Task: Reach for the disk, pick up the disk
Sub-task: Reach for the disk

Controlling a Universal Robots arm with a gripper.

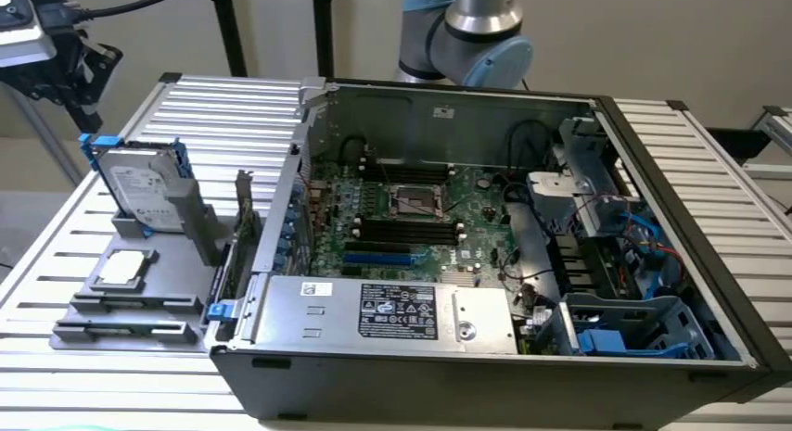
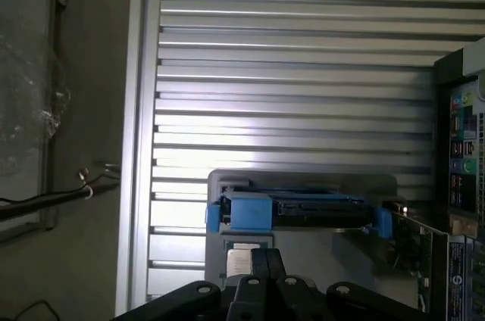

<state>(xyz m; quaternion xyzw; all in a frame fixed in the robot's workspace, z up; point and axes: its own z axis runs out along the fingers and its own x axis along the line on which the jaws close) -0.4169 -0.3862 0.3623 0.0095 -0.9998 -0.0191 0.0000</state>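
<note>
Slatted counter (image 1: 693, 144) carries an open PC case (image 1: 495, 375). Arm (image 1: 483, 23) rises behind the case's back wall. On the exterior view's left, just beside the case, sits a grey holder (image 1: 136, 310).

The disk (image 1: 139, 185) stands upright on edge in the holder's back slot w/ its white label facing out and blue rails along its edges. Nothing is touching it. A small square chip (image 1: 124, 267) lies flat on the holder nearer the cam, apart from the disk.

In the wrist view the disk (image 2: 303, 211) is seen edge-on from above, w/ the gripper (image 2: 267, 254) short of it and no contact.

The gripper's pads look pressed together and hold nothing.

Progress, by my read: the reach is partly made, since the gripper is lined up roughly over the disk but well clear of it. The grasp isn't begun and the disk is seated in its slot, so the pick-up is wholly left to do.
</note>
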